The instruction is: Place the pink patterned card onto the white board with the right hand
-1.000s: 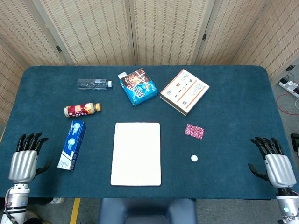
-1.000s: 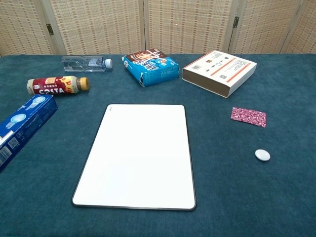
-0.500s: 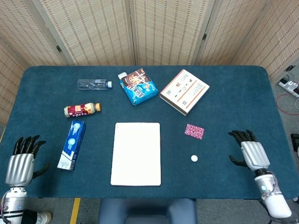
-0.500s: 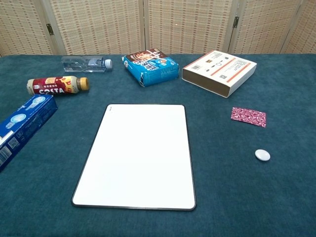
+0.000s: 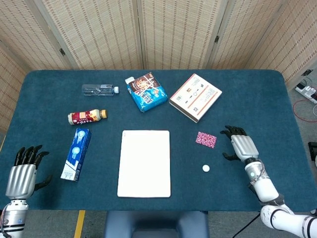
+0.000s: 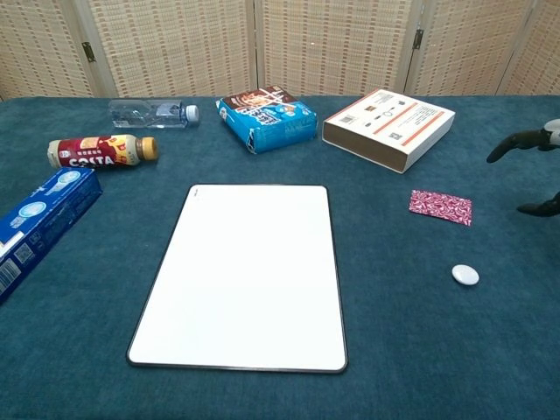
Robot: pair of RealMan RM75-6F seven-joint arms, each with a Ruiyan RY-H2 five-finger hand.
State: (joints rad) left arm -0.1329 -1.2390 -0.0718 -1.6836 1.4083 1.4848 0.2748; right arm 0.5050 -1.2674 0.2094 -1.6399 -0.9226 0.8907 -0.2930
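The card [image 5: 206, 139] lay flat on the counter [image 5: 257, 99], apart from the board [image 5: 144, 163] and to its right, with a small white disc [image 5: 205, 168] nearer the robot than the card. Behind it sat a flat box [image 5: 195, 97], well clear.

The right robot hand [image 5: 241, 146] hovered just beside the card on its outer side, fingers spread and holding nothing; in the chest view only dark fingertips [image 6: 516, 140] showed at the frame's right edge. The left robot hand [image 5: 23, 171] was at the counter's near left corner, also empty with fingers apart, and played no part in the task.

The card looked thin, light and fairly stiff, probably glossy paper or plastic. Lying flush on the cloth, it offered no raised edge, so a straight pinch from above would likely slide off. The soft covering could help: pressing one fingertip down beside an edge might sink the cloth enough for the thumb to get under. A short edge on the hand's side seemed the best place to take hold, gripped lightly between thumb and finger. Too much squeeze could bend it, and too little could let it slip or flutter on the way across. Once held, it would weigh almost nothing, and the board gave a broad target.
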